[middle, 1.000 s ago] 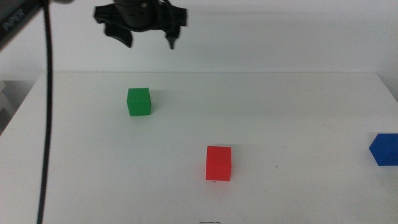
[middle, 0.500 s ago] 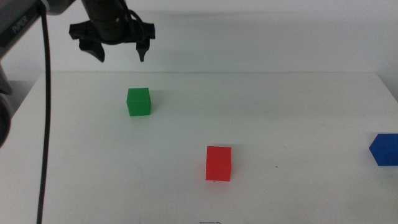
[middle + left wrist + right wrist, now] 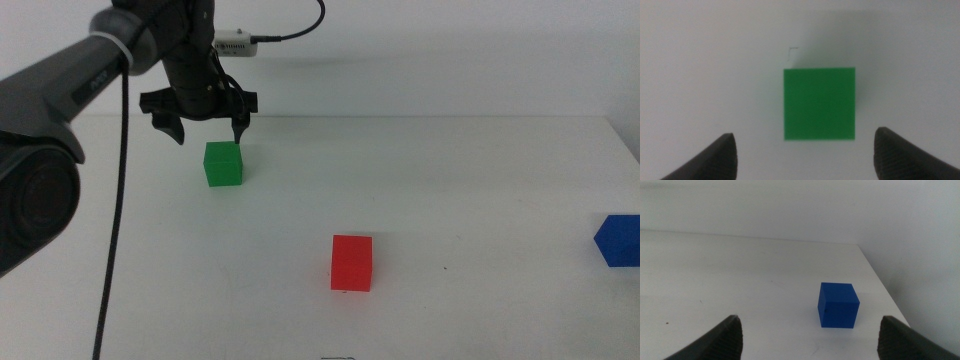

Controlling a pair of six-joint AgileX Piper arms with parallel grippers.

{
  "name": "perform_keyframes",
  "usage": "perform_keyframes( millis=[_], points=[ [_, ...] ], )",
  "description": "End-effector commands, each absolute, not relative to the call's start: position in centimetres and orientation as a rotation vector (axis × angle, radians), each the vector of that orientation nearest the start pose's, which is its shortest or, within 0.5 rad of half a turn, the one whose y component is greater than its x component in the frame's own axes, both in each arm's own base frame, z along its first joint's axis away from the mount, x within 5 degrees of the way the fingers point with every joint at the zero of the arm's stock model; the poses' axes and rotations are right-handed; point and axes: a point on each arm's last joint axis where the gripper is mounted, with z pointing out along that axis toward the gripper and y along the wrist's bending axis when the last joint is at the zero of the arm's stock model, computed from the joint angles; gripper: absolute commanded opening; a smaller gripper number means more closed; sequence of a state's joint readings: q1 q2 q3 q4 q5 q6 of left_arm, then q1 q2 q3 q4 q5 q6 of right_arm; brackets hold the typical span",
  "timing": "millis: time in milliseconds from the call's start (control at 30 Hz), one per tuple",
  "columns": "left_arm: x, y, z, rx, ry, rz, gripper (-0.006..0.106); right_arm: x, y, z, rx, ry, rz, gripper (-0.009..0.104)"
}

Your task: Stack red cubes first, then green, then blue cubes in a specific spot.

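The left gripper [image 3: 208, 130] is hanging just above the green cube [image 3: 223, 164] at the far left part of the white table [image 3: 480, 180], its two dark jaws spread wide apart and pointing down, one tip to each side of the cube and neither one touching it. In the left wrist view the left gripper [image 3: 807, 150] is looking straight down on the green cube [image 3: 819, 103], which is sitting squarely in the gap between the jaw tips, flat on the table [image 3: 700, 60]. The red cube [image 3: 351, 262] is resting alone nearer the front middle of the table, well apart from the green one. The blue cube [image 3: 619, 240] is sitting at the right edge of the middle view, partly cut off by the frame. The right gripper [image 3: 810, 337] is waiting low over the table [image 3: 730, 275] on the right side, out of the middle view, its jaws also standing wide open and holding nothing, with the blue cube [image 3: 838, 305] lying ahead of it, near the table's right edge and clear of both tips.
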State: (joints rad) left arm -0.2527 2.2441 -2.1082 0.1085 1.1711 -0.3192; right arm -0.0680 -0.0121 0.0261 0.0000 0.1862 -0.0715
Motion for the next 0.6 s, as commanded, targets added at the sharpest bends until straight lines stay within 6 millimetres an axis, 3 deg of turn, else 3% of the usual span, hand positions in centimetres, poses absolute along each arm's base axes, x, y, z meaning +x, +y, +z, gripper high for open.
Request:
perform_keyframes(
  millis=[0, 567],
  points=[
    [47.6, -11.2, 28.0, -0.087, 2.642, -0.070, 0.093, 5.5, -0.4, 19.9, -0.009, 1.586, -0.128, 0.092],
    [49.5, -11.6, 23.8, -0.074, 2.644, -0.059, 0.093, 5.5, -0.4, 19.9, -0.009, 1.586, -0.128, 0.092]
  ],
)
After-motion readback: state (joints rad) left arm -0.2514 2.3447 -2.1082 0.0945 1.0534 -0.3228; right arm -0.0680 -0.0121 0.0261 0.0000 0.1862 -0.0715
